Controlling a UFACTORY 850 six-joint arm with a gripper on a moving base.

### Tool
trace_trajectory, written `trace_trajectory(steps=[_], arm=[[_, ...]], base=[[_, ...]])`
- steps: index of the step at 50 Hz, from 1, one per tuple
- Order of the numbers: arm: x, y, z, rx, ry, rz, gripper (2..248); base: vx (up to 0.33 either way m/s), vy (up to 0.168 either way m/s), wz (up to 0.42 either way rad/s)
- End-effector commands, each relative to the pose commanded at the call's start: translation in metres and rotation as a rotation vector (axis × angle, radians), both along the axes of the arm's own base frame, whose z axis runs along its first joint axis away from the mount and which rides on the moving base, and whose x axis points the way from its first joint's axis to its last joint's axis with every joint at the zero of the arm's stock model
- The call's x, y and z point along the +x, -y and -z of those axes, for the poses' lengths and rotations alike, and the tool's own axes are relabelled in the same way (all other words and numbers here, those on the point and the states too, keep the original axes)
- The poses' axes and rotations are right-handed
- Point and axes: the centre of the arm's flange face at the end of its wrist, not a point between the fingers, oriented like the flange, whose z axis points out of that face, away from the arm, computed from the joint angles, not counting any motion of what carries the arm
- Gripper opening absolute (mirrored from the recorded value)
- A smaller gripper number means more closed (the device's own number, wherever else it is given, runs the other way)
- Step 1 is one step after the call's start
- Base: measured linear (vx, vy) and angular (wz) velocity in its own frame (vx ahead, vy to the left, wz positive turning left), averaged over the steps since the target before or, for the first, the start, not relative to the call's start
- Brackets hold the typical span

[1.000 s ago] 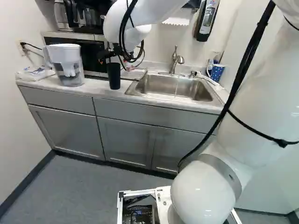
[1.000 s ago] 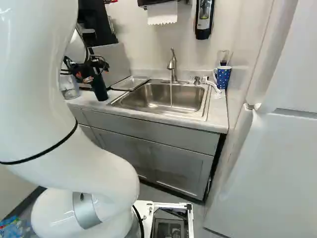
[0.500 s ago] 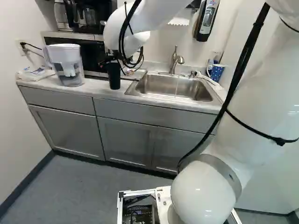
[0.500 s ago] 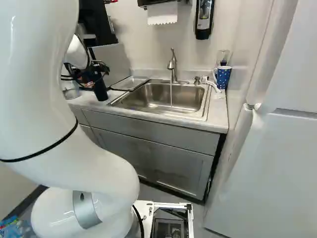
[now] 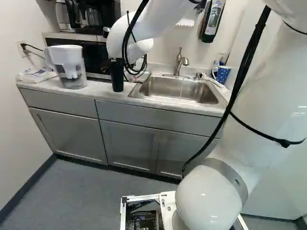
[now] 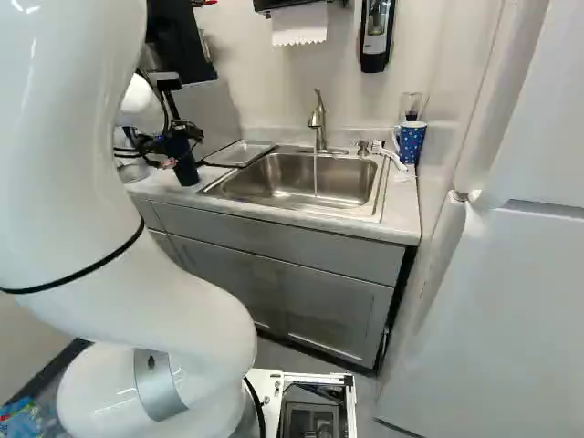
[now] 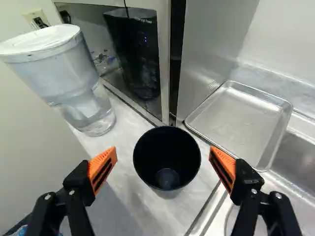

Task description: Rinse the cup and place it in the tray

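My lowest joint (image 5: pixel 208 199) stands nearest, at the foot of both base views, with a white frame (image 5: pixel 139 197) beside it. Beyond it rise grey cabinets (image 5: pixel 127 143), and on top of them runs the pale bench (image 5: pixel 103 91). At the right of the right base view is a tall white door (image 6: pixel 497 301).

My gripper (image 5: pixel 114 62) is at the black cup (image 5: pixel 116 79), which stands upright on the bench with its mouth up. In the wrist view my fingers are spread wide, one on either side of the cup, with a gap between each orange pad (image 7: pixel 102 168) and its wall; I have hold of nothing. The metal tray (image 7: pixel 241 123) lies beside the cup, between the microwave and the basin of the sink (image 6: pixel 306 178). On the cup's other side, near the wall, are a clear, white-lidded pitcher (image 5: pixel 69 67) and a white package (image 5: pixel 36 75).

Behind the basin stands the faucet (image 6: pixel 318 123), with a thin stream of water (image 6: pixel 315 173) falling from it into the sink. At the far corner of the bench I see a blue mug (image 6: pixel 412 141) with white spots.

At the back, near the cup and pitcher, is the microwave (image 5: pixel 93 53), with a coffee maker (image 5: pixel 91 17) above it. A dispenser (image 6: pixel 375 36) and a paper towel (image 6: pixel 299 26) hang on the wall past the sink.
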Motion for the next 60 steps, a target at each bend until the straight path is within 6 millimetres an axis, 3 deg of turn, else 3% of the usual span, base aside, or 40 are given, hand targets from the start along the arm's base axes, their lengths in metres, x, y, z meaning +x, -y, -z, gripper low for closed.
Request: trace_trajectory(steps=[60], arm=[[-0.003, 0.004, 0.049, 0.043, 0.090, 0.008, 247]], base=[[0.000, 0.000, 0.000]])
